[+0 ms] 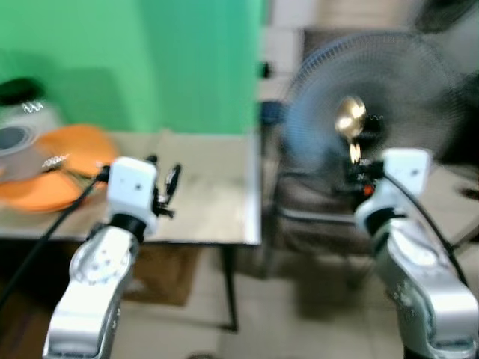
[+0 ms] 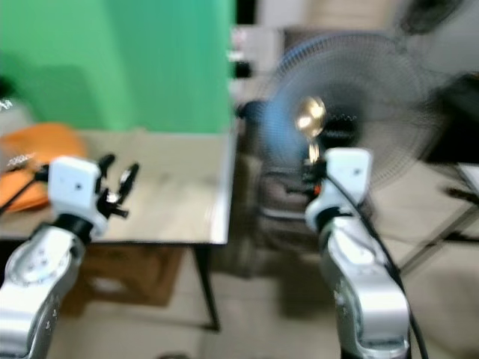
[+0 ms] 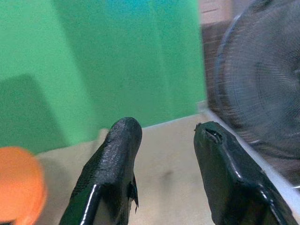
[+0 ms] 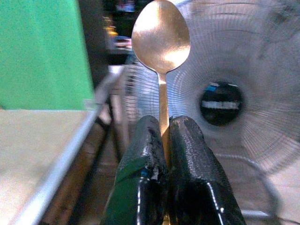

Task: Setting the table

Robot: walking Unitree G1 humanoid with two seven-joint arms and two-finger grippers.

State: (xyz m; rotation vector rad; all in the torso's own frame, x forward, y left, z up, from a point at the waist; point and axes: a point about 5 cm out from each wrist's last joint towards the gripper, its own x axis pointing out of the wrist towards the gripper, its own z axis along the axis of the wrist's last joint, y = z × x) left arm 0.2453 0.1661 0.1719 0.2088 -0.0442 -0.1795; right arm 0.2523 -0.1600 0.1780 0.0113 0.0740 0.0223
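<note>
My right gripper is shut on the handle of a gold spoon, bowl pointing up. In the eye views the spoon stands upright to the right of the table, in front of a floor fan. My left gripper hovers over the beige table near its front edge, with its fingers open and nothing between them. An orange plate lies at the table's left end, with a fork resting on it.
A large floor fan stands right of the table. A green wall rises behind the table. A grey round lid or dish sits at the far left. A cardboard box lies under the table.
</note>
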